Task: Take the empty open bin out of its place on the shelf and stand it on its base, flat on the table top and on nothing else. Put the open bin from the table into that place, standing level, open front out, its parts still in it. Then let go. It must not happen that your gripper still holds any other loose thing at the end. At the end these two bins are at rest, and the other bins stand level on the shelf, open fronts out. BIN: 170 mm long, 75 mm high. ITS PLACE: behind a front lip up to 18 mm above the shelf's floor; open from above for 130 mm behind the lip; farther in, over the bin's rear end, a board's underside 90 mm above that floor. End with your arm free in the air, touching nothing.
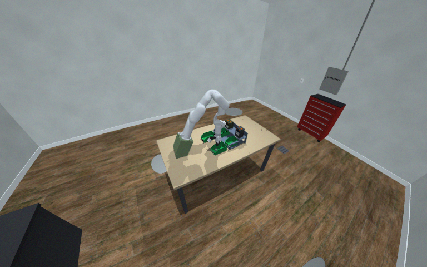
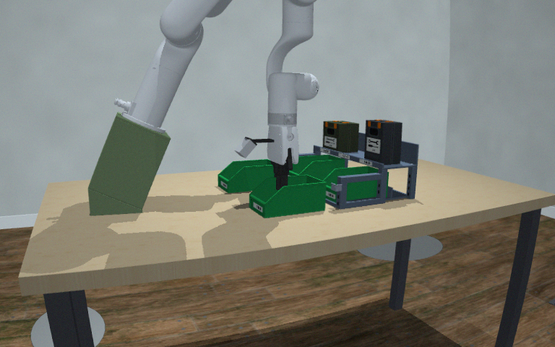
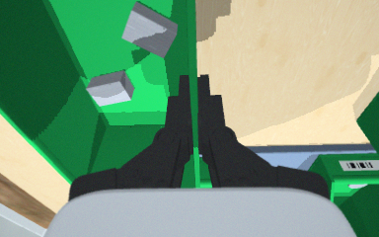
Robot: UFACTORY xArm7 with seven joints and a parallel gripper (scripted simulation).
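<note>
A green open bin (image 1: pixel 221 151) (image 2: pixel 296 203) (image 3: pixel 74 22) stands on the table in front of the shelf (image 2: pixel 381 183) (image 3: pixel 296 147). Two grey blocks (image 3: pixel 150 31) (image 3: pixel 112 89) lie in it. My gripper (image 2: pixel 282 186) (image 3: pixel 194 92) points down and is shut on this bin's side wall, one finger inside and one outside. Another green bin (image 1: pixel 207 136) (image 2: pixel 239 178) (image 3: pixel 373 119) stands on the table farther back; its inside is mostly hidden. In the wrist view, bare shelf floor (image 3: pixel 283 159) shows between two shelf bins. The bin looks level on the table.
One shelf bin (image 2: pixel 358 189) stands at the near end, behind the side frame. Another shelf bin (image 2: pixel 325 166) (image 3: pixel 328 167) stands toward the far end. A black case (image 2: pixel 382 143) and a dark green case (image 2: pixel 347 139) stand on the shelf's upper board, beyond the gripper.
</note>
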